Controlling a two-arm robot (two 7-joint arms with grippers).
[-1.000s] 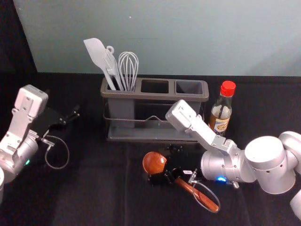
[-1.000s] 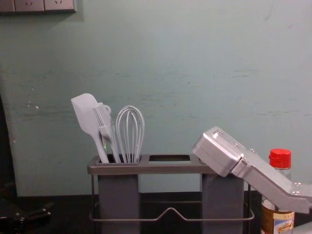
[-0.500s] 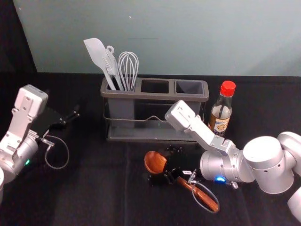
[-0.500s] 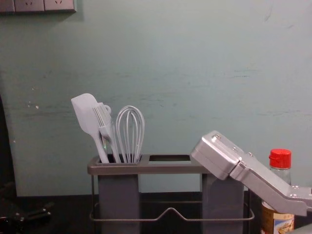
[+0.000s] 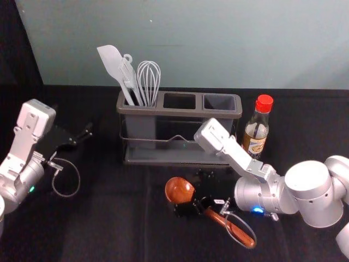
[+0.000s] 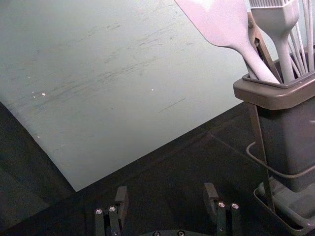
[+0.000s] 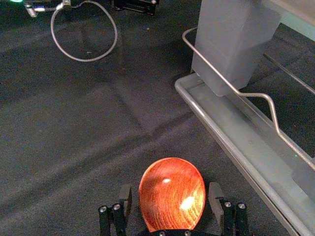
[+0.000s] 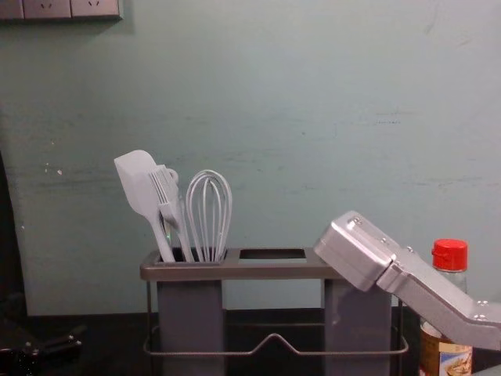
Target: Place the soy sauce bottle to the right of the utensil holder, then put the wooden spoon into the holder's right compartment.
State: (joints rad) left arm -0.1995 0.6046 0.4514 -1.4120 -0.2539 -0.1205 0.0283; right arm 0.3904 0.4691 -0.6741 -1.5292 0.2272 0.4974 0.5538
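Wooden spoon point(image 5: 179, 190) is lying inside open right claw point(image 7: 170, 188), looking light, handle point(image 5: 239, 233) grip's best imo; open left claw point(image 6: 166, 189) is idling leftward.

Spatula point(image 5: 112, 61), brush point(image 8: 166, 193) and whisk point(image 5: 148, 81) are standing, left to right, in the left compartment point(image 5: 140, 126) of the holder point(image 5: 180, 111); the bottle point(image 5: 255, 132) is standing just right of it; the spoon point(image 5: 179, 190) is lying in front, its handle point(image 5: 241, 237) slanting rightward.

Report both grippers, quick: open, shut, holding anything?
Left gripper: open, holding nothing, left of the utensil holder.
Right gripper: open, the wooden spoon between its spread fingers, not clamped.
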